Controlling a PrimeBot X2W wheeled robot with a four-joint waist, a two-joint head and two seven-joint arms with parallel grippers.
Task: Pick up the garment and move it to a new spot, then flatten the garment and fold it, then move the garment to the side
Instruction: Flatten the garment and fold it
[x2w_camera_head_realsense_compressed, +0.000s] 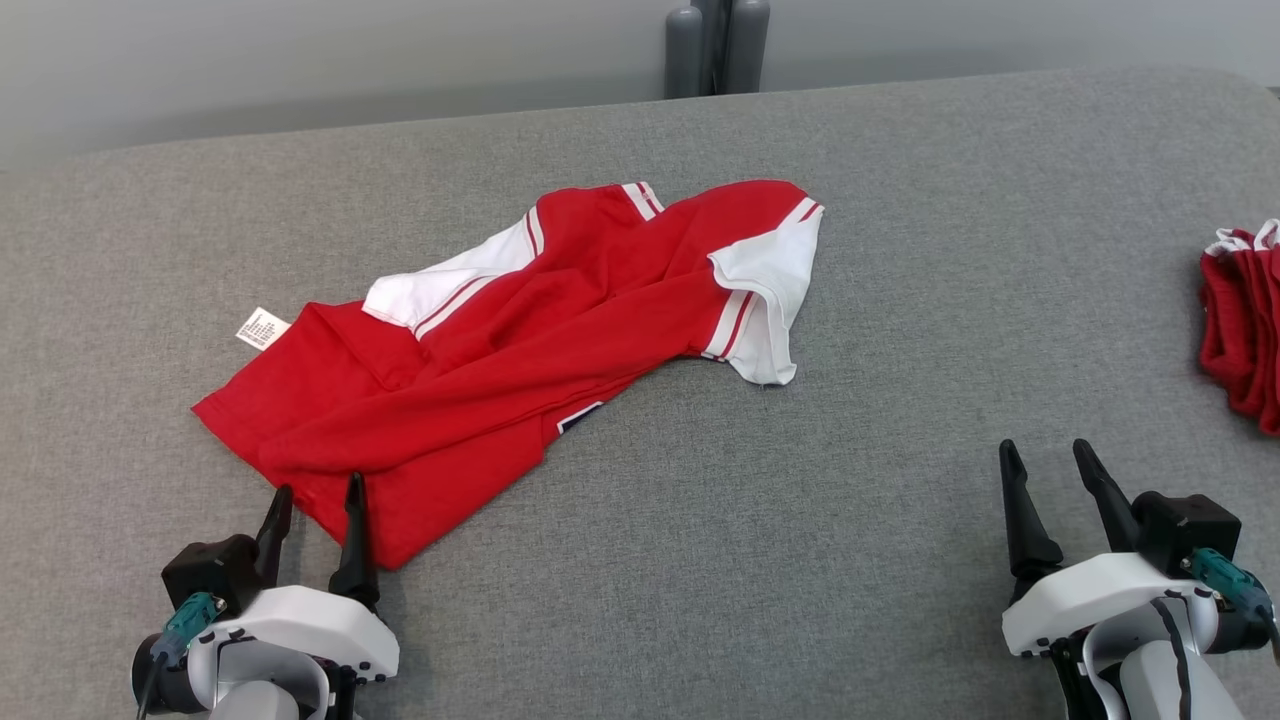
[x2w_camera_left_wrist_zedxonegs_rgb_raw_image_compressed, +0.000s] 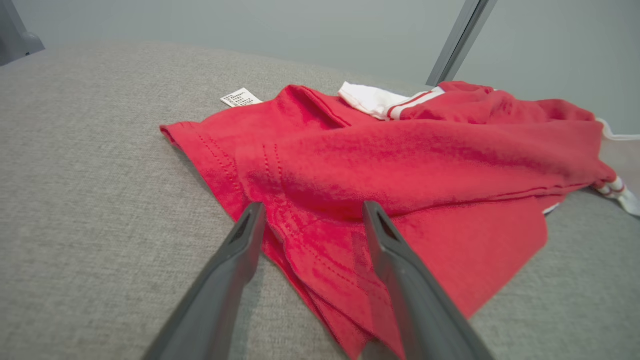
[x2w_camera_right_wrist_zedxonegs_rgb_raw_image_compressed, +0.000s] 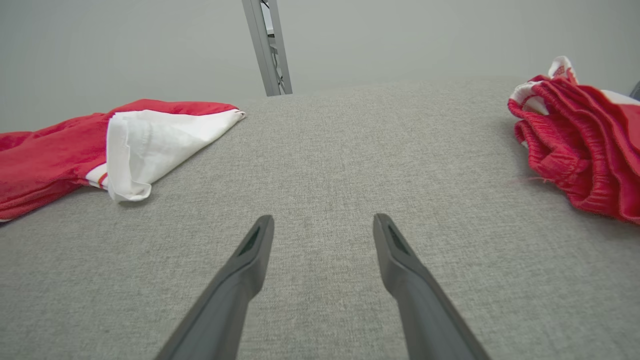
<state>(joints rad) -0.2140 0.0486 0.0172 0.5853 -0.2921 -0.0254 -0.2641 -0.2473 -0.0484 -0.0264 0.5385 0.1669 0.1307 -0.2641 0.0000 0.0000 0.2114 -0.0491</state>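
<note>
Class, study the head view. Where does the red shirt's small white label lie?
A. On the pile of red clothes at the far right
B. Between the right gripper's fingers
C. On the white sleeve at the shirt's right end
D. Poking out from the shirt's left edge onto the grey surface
D: the white label sticks out past the left edge of the red shirt and lies flat on the grey surface.

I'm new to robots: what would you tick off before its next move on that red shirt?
1. Left claw open: ok.
2. Left claw at red shirt's near hem: ok, fingers straddle its edge.
3. Right claw open, over bare grey surface: ok.
4. Shirt flat: not ok, bunched and creased.
5. Other red garment apart from shirt: ok.
6. Shirt's front or back up: cannot tell.
</note>
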